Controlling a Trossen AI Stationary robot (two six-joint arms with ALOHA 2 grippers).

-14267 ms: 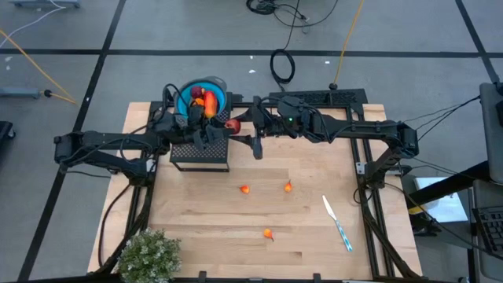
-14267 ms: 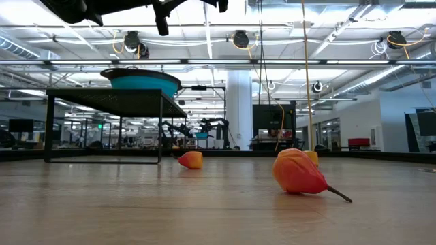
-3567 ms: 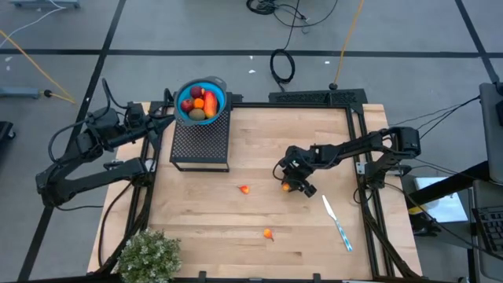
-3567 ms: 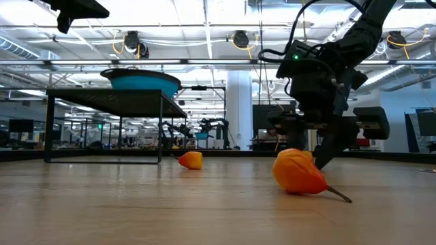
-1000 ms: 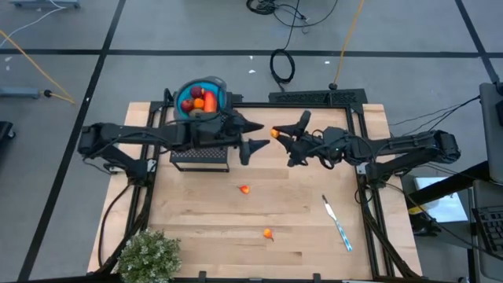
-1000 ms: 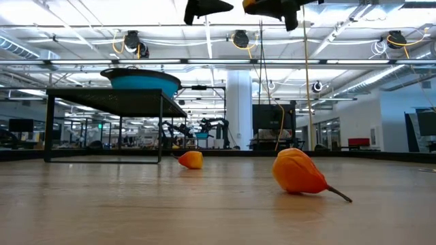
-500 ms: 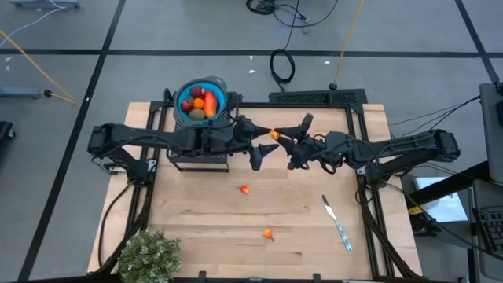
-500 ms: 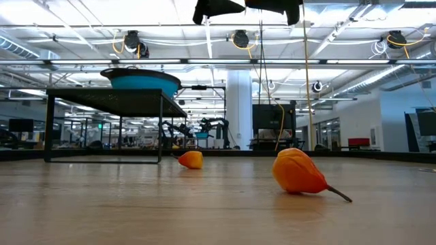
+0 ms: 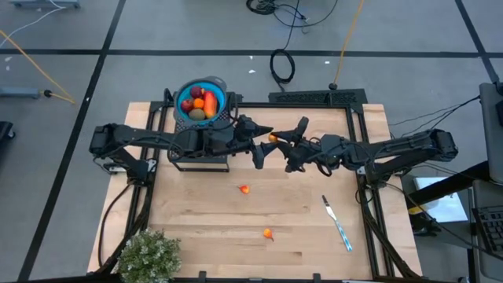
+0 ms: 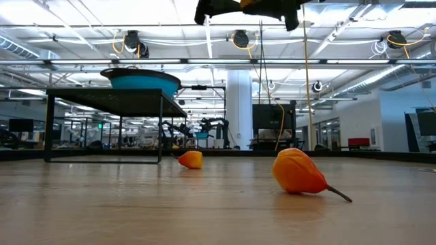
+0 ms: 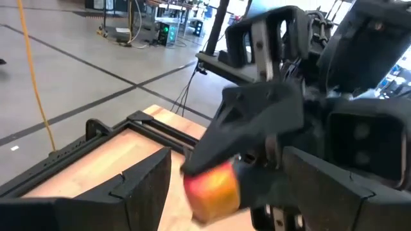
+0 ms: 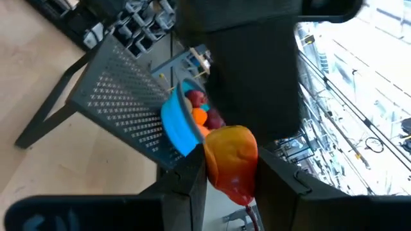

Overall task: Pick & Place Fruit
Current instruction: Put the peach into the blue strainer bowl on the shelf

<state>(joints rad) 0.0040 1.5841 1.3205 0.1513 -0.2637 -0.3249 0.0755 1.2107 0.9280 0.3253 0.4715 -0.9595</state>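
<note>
A small orange fruit hangs high over the table's middle, and my right gripper is shut on it. My left gripper faces it from the table's left, open. Its two fingers stand on either side of the fruit, and no touch shows. A blue bowl with several fruit pieces sits on a black perforated stand at the far left. Two more orange fruit pieces lie on the table top. My right gripper pinches the orange fruit's two sides between its two fingers. It comes in level from the table's right. The fruit is lifted clear, high above the table top.
A white and blue utensil lies near the table's right side. A bushy green plant stands at the near left corner. In the low view the two loose fruit pieces rest on bare wood.
My left gripper has gone toward the table's right edge, up to the fruit in my right gripper. Its open fingers now flank the fruit. The fruit stays held high over the table.
</note>
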